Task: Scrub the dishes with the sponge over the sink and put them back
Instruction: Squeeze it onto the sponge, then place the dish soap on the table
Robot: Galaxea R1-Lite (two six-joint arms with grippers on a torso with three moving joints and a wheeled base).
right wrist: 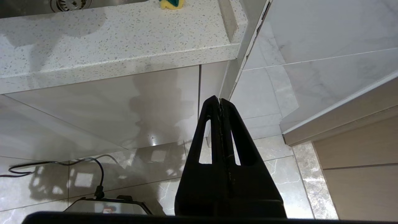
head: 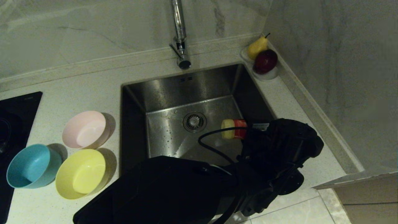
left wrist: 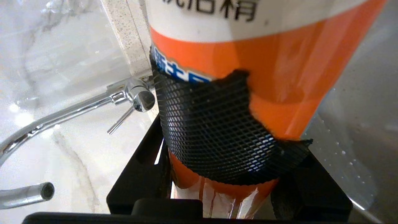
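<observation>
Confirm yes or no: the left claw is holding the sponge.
No. In the left wrist view the left claw is shut on an orange detergent bottle wrapped in black mesh, not a sponge.

Your left arm [head: 186, 186] hides the sink's [head: 161, 93] near edge; bottle [left wrist: 248, 62] top cut off, label unreadable; sponge [right wrist: 172, 3] cropped.

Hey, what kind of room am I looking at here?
Most likely a home kitchen: a square stainless-steel sink with a tall chrome tap is set into a speckled stone countertop, a black glass cooktop sits alongside, and marble-look tiles line the walls.
</observation>
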